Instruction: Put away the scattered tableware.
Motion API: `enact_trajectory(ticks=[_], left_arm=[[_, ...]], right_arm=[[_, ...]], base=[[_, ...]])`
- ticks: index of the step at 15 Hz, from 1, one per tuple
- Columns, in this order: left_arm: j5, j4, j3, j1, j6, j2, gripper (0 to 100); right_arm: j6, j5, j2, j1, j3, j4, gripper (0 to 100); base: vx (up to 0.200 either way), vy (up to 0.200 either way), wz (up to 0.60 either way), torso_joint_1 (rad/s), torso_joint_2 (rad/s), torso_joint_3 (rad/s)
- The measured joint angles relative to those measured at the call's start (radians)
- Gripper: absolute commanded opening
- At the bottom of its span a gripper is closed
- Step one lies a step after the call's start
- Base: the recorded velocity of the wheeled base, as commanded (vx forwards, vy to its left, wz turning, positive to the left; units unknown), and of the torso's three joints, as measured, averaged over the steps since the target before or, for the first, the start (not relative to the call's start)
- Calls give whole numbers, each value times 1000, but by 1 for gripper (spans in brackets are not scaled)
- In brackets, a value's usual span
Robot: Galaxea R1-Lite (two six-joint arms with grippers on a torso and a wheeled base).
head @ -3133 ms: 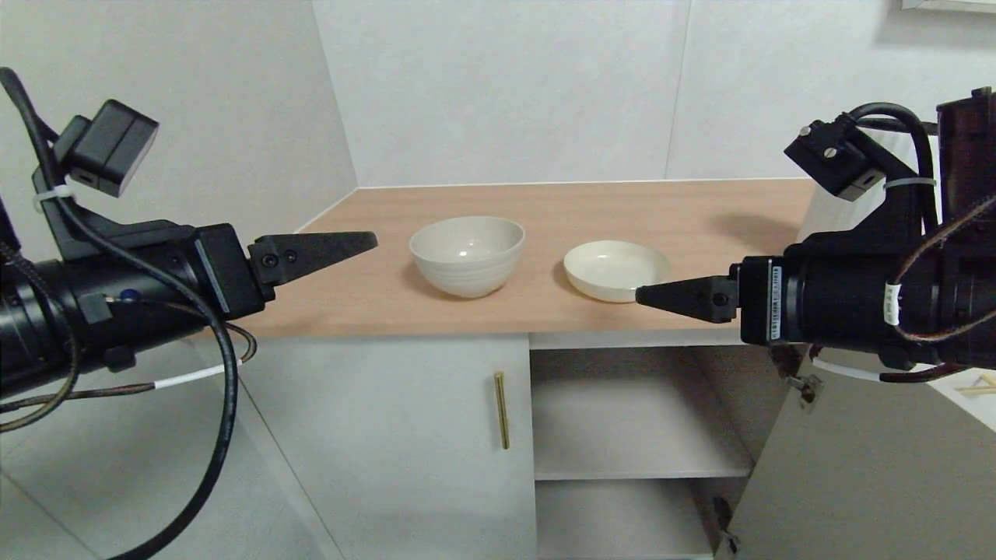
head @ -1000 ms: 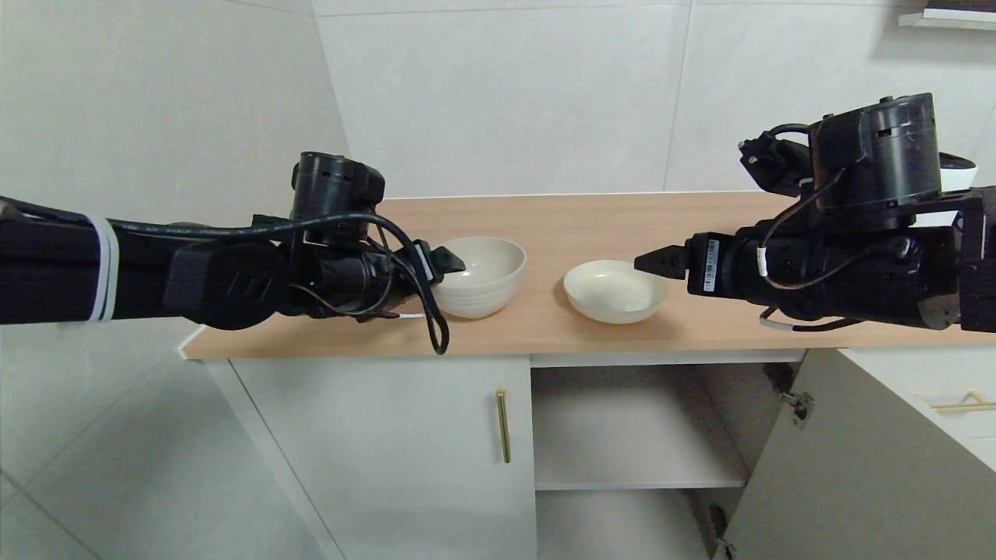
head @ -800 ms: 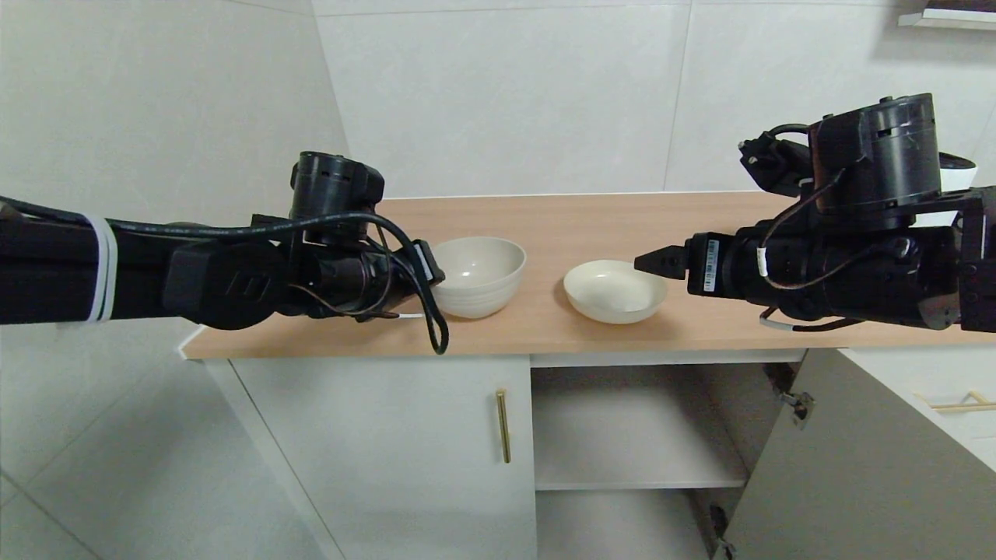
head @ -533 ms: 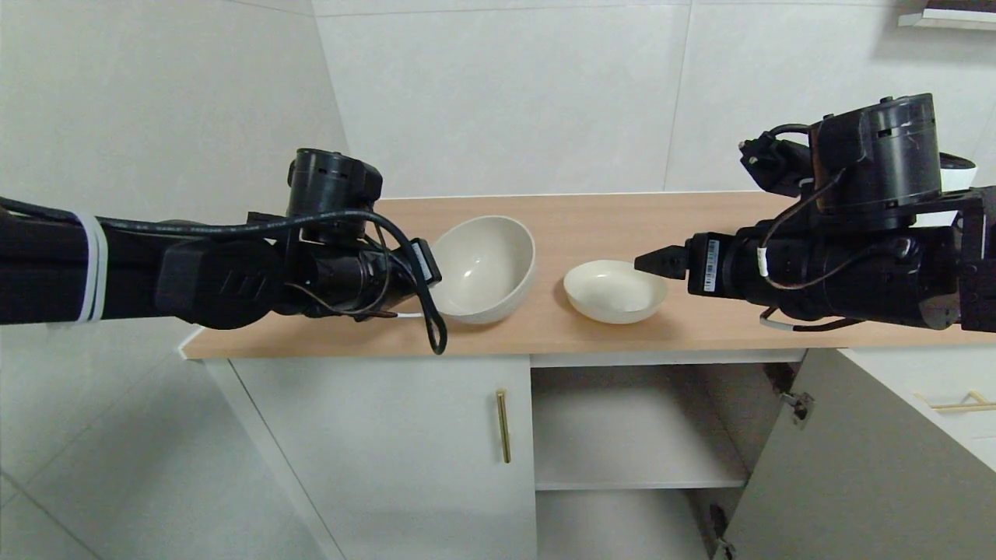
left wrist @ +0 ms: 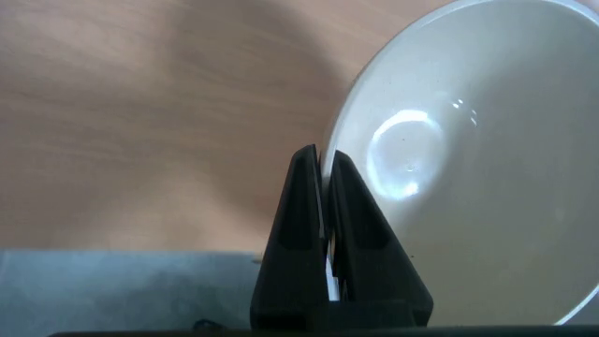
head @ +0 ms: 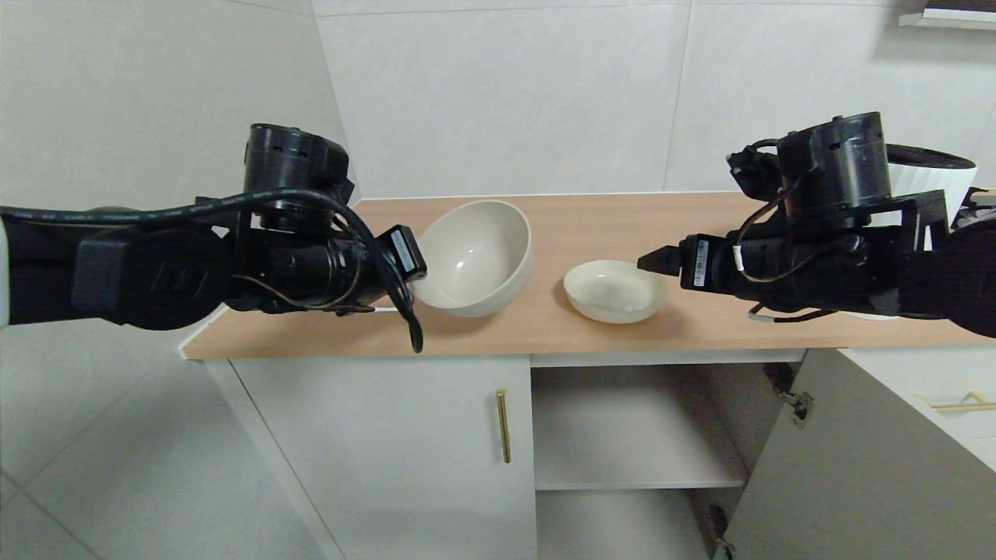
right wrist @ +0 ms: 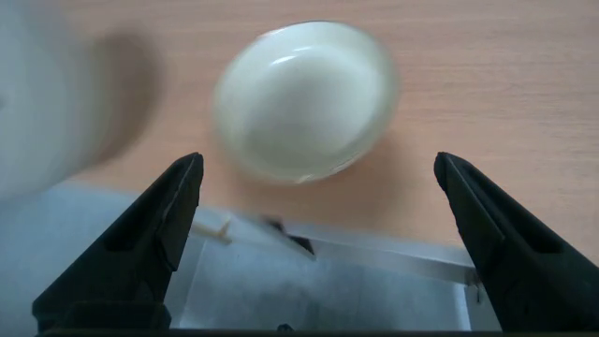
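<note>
Fingers first, left wrist view: left fingers (left wrist: pixel 307 192) are pressed together on the rim of the bowl (left wrist: pixel 468 140), one inside and one outside. The wooden surface (left wrist: pixel 140 112) lies beyond.

Head view: I have the bowl by its rim, tipped up, mouth turned towards the left arm. A second ago it sat flat on the surface. Then it rocked onto its side, and now it rides higher. I cannot tell whether its underside has cleared the wood. The dish (head: pixel 615 292) lies flat near it, unmoved. The right fingers (head: pixel 655 261) keep their place at the dish's right edge. Below is a cupboard shelf (head: pixel 630 424), door open.

Right wrist view: right fingers are spread wide with nothing between them, and the dish sits beyond the tips.

Reading: the first item is gripped and rising. I judge the shelf its destination, with the dish to follow.
</note>
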Motion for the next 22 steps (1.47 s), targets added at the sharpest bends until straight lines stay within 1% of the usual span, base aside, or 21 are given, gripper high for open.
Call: enact_trajectory(ticks=[2, 4, 5, 8, 9, 16, 17, 22], left_arm=[[-53, 0, 28, 0, 7, -42, 0], [-135, 0, 56, 1, 12, -82, 0], [-145, -2, 64, 1, 12, -95, 0], [-148, -1, 72, 2, 12, -116, 0], [-148, -2, 73, 3, 12, -118, 0], [-149, -5, 75, 3, 12, -125, 0], [-149, -5, 77, 3, 11, -125, 0], [-149, -6, 79, 2, 12, -125, 0]], right_arm=[[5, -44, 55, -16, -30, -2, 100], [21, -99, 113, -24, -65, -4, 100], [33, -114, 138, -26, -83, -6, 100], [47, -188, 215, -26, -126, -26, 100], [47, -196, 236, -25, -133, -36, 100], [49, -197, 295, -25, -143, -45, 100], [50, -198, 296, -25, -143, -47, 0], [58, -195, 293, -23, -139, -64, 0]], base=[[0, 0, 0, 0, 0, 0], [0, 0, 0, 0, 0, 0], [0, 0, 0, 0, 0, 0], [0, 0, 0, 0, 0, 0], [0, 0, 0, 0, 0, 0], [0, 0, 0, 0, 0, 0], [0, 0, 0, 0, 0, 0], [0, 0, 0, 0, 0, 0]])
